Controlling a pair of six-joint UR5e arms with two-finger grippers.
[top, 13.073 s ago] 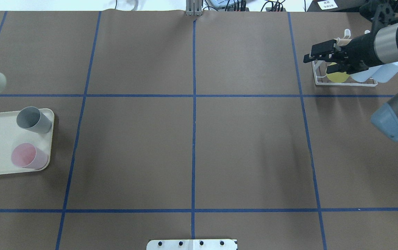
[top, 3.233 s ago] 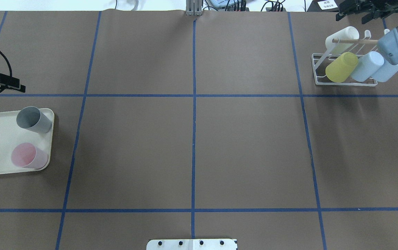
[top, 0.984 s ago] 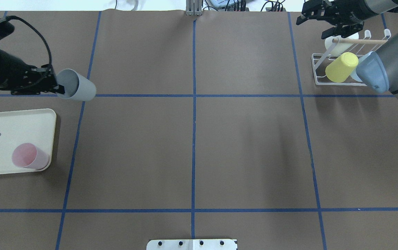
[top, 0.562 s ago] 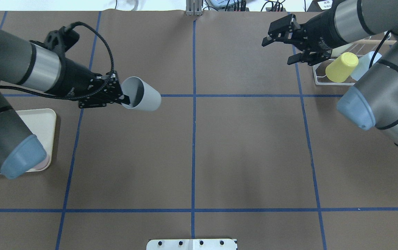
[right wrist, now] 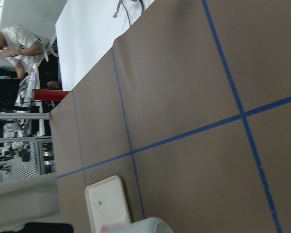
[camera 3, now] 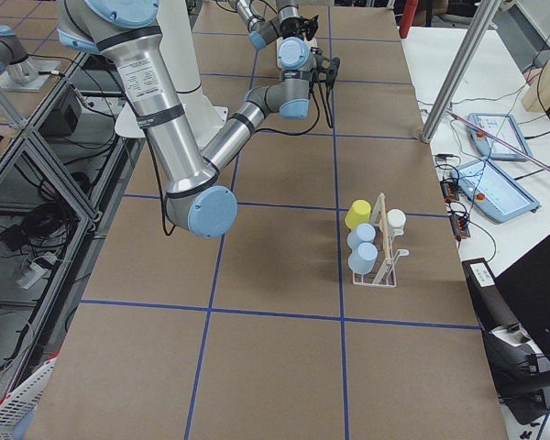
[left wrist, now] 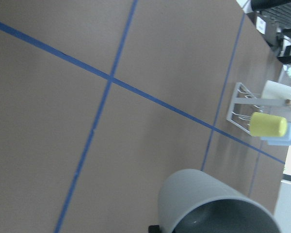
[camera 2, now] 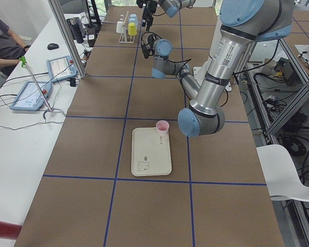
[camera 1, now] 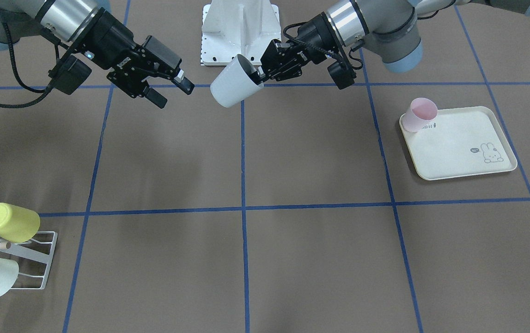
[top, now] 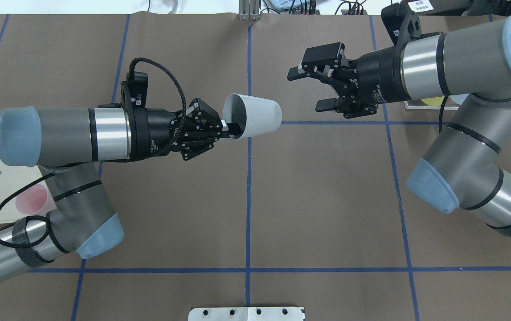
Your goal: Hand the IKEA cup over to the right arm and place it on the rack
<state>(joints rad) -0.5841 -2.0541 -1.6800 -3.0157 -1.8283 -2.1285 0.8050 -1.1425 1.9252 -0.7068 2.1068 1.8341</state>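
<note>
The cup (top: pixel 255 115), a smooth pale-grey tapered tumbler, hangs on its side above the middle of the table (top: pixel 326 200), over the crossing of two blue tape lines. The left gripper (top: pixel 229 127) pinches its rim, one finger inside the mouth and the other outside the wall; the closed base points at the right gripper (top: pixel 307 89). That gripper has its black fingers spread wide and holds nothing. It faces the base across a short gap, one finger on the far side of the cup's axis and one about level with it. The table is covered in matt brown paper, taped into large squares. The rack (camera 3: pixel 379 240) of thin white wire with a pale wooden dowel stands well apart, toward the far right corner. On its slanted prongs sit a yellow cup (camera 1: pixel 10 222), two pale blue ones and a cream one. At the left edge lies a cream tray (camera 1: pixel 454 148) with rounded corners and a raised lip, with a translucent pink cup (camera 1: pixel 418 114) upright in one corner. The near squares of the table lie bare between the two arms.
</note>
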